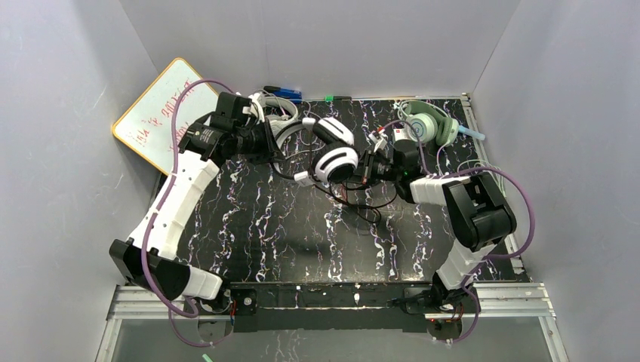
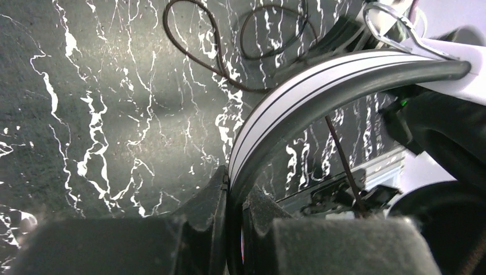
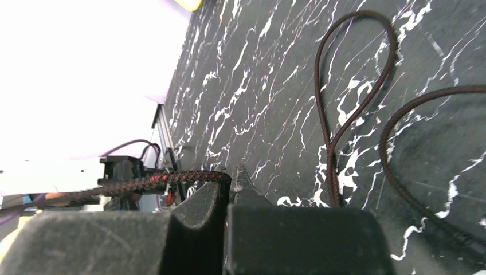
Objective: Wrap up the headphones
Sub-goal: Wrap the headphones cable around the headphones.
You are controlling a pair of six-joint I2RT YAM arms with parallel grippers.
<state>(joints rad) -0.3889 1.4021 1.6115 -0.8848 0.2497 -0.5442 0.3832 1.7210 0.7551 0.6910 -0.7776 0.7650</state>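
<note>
Left claw (image 2: 236,197) clamps the headband (image 2: 321,86), right claw (image 3: 229,186) the cable (image 3: 172,176)
Headband looks a stiff, sure hold; keep your limp cable taut

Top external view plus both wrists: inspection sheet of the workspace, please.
Surface: black marbled table top, white veining.
Job's things: black-and-white headphones held between the arms; mint-green headphones far right; light grey headphones far left, partly hidden.
Clutter: whiteboard leaning at left; blue item and small green item at the far edge.
Grippers: left gripper shut on the black-and-white headband; right gripper shut on the black cable.
Cables: black cable lies in loose loops on the surface.
Surroundings: grey walls on three sides.
</note>
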